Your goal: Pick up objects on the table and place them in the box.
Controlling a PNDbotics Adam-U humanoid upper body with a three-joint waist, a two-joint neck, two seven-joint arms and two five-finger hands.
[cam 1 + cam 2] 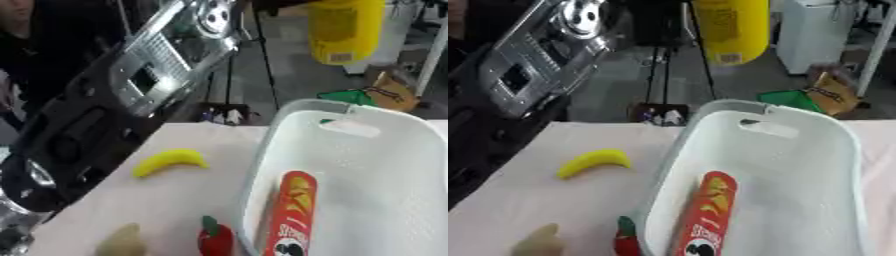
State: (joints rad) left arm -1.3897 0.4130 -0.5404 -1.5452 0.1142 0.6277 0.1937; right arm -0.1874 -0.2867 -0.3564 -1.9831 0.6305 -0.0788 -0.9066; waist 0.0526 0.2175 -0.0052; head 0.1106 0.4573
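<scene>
Yellow bottle [730, 30] hangs above the box [262, 150], apparently carried for dropping in. Hand hidden; its grip cannot be told.

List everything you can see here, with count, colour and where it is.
Box: one, white, right half of the table.
Chips can: one, red, lying inside the box.
Banana: one, yellow, on the table left of the box.
Red item: one, green top, by the box's near left wall.
Tan item: one, near table edge.
Yellow bottle: one, up above the box's far end.
Left arm: one, black and silver, across the left; no hand visible.
</scene>
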